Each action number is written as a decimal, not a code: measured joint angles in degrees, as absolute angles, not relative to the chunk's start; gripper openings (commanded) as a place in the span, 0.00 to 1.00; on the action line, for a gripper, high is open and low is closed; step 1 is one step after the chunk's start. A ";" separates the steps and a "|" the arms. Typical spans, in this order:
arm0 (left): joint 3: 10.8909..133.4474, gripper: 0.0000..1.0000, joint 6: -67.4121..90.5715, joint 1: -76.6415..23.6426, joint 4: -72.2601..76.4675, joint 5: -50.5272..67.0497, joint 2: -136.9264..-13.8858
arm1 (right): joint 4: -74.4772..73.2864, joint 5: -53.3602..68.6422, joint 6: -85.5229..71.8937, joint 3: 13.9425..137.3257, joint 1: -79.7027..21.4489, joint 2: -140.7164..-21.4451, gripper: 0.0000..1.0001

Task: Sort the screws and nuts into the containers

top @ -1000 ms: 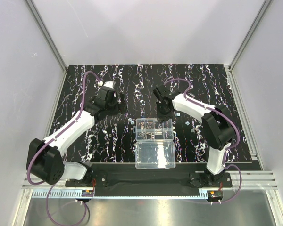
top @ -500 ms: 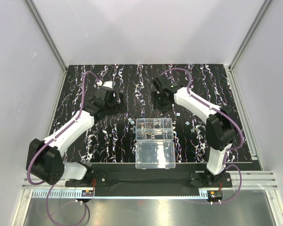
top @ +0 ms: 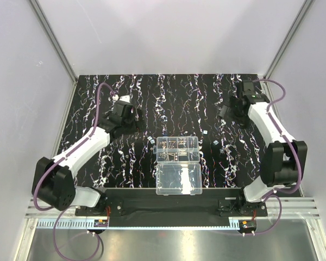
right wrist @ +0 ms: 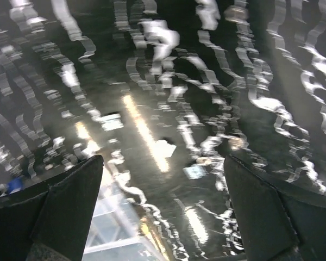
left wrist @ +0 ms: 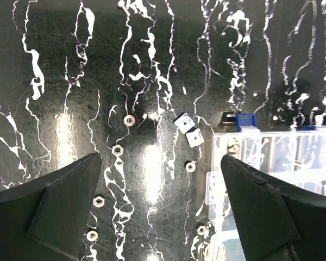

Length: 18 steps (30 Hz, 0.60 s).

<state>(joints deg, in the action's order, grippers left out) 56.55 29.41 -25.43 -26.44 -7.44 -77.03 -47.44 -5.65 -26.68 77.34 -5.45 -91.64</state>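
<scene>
Both claws stood wide open and held nothing. The left claw (left wrist: pixel 160 187) hung over the black streaked mat (top: pixel 168 98) just left of the box (top: pixel 178 149). The right claw (top: pixel 228 111) hung well apart from it, toward the far right corner of the mat. Its own view was blurred, showing mat, a corner of the box and a few pale bits between its fingers.

The clear box sat at the near middle of the mat with its lid (top: pixel 179 179) folded open toward the arms. Several of its cells (top: pixel 174 144) already held small dark parts, though from above I could not tell screws from nuts or count them. So I judged the sorting begun but far from finished.

Plenty lay loose. The left wrist view showed several nuts (left wrist: pixel 117 150) scattered on the mat left of the box, one of them (left wrist: pixel 190 166) just beside its wall. Two white square bits (left wrist: pixel 187 130) lay touching each other near the box corner. What looked like a screw (left wrist: pixel 121 5) lay at the far edge of that view. More small pieces (top: pixel 215 142) lay on the mat right of the box. Judging by that, most of the picking was yet to do on both sides.
</scene>
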 measured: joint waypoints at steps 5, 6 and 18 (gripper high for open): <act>57.19 0.99 29.43 -25.19 -26.70 -7.77 -79.66 | -46.30 -6.00 -26.28 72.58 2.35 -90.89 1.00; 57.43 0.99 29.43 -25.08 -26.81 -7.86 -79.94 | -46.04 -6.07 -26.28 71.92 3.79 -90.89 1.00; 57.80 0.99 30.94 -23.44 -27.27 -10.79 -80.75 | -40.88 -6.37 -26.33 64.47 4.91 -87.50 1.00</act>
<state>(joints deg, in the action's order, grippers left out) 57.80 30.94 -23.44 -27.27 -10.79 -80.75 -40.88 -6.37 -26.33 64.47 4.91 -87.50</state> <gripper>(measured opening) 0.988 0.994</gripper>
